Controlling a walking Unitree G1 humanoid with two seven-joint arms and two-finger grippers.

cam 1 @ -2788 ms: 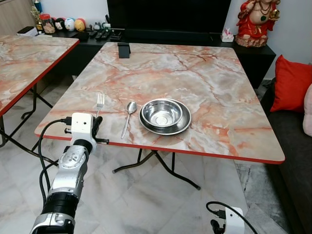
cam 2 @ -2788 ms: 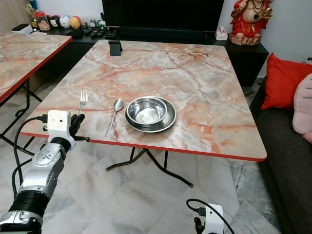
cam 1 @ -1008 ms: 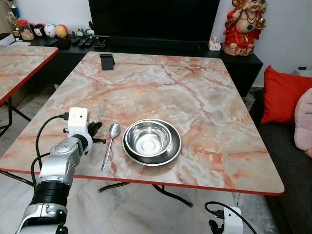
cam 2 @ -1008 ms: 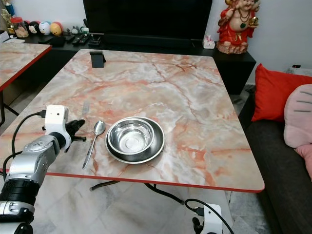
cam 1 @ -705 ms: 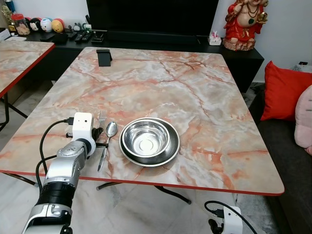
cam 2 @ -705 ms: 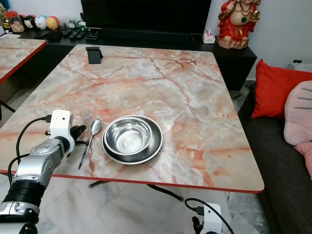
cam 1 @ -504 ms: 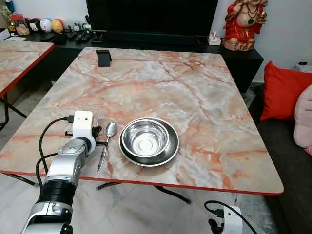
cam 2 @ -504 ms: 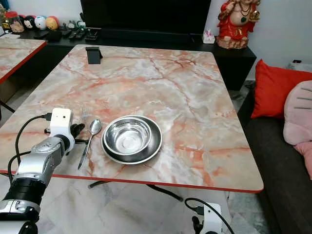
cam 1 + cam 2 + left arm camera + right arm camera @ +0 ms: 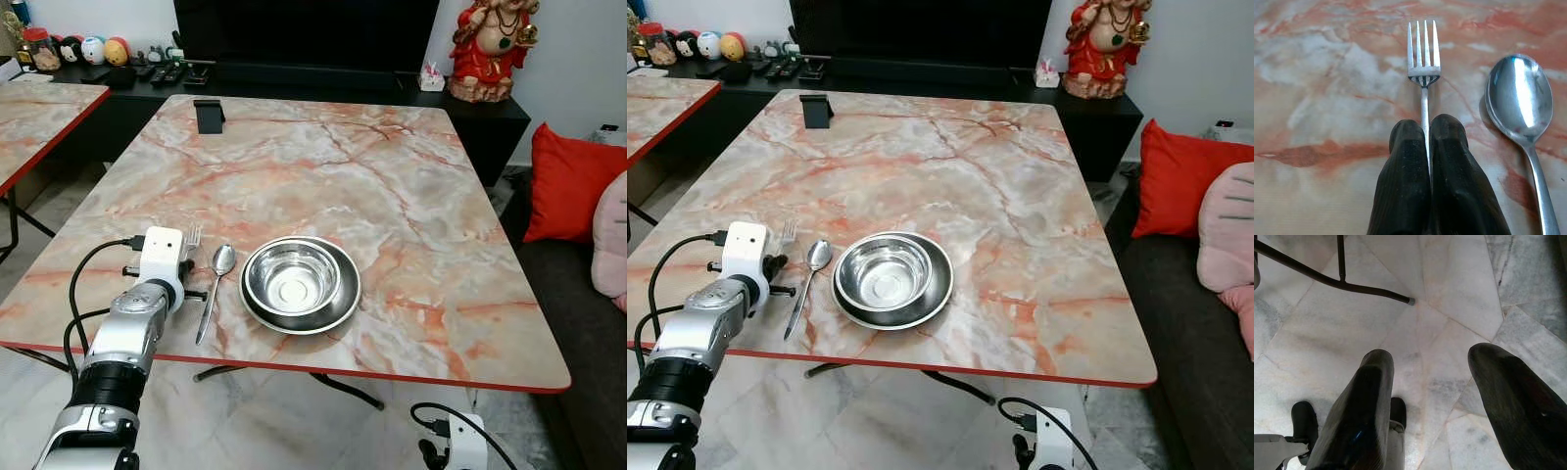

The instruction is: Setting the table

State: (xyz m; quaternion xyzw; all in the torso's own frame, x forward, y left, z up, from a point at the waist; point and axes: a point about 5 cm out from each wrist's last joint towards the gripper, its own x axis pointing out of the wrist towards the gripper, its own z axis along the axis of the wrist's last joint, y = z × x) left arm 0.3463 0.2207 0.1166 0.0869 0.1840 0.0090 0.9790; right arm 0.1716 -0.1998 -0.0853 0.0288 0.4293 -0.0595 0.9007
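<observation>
One fork [image 9: 1423,73] clamped in the left gripper [image 9: 1426,128], beside one spoon [image 9: 214,284] and one bowl [image 9: 299,282]; right gripper [image 9: 1432,362] spread.

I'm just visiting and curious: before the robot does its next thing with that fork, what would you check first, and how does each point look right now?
1. Hold on the fork: the left gripper is shut on its handle, tines pointing away. Ok.
2. Fork level with the table: seen from the wrist, it looks flat over the marble, but whether it touches cannot be told.
3. Room beside the spoon: the fork sits to the spoon's left, apart from it. Ok.
4. Bowl in place: upright, right of the spoon. Ok.
5. Right gripper: open, hanging low over the floor tiles, away from the table. Ok.
</observation>
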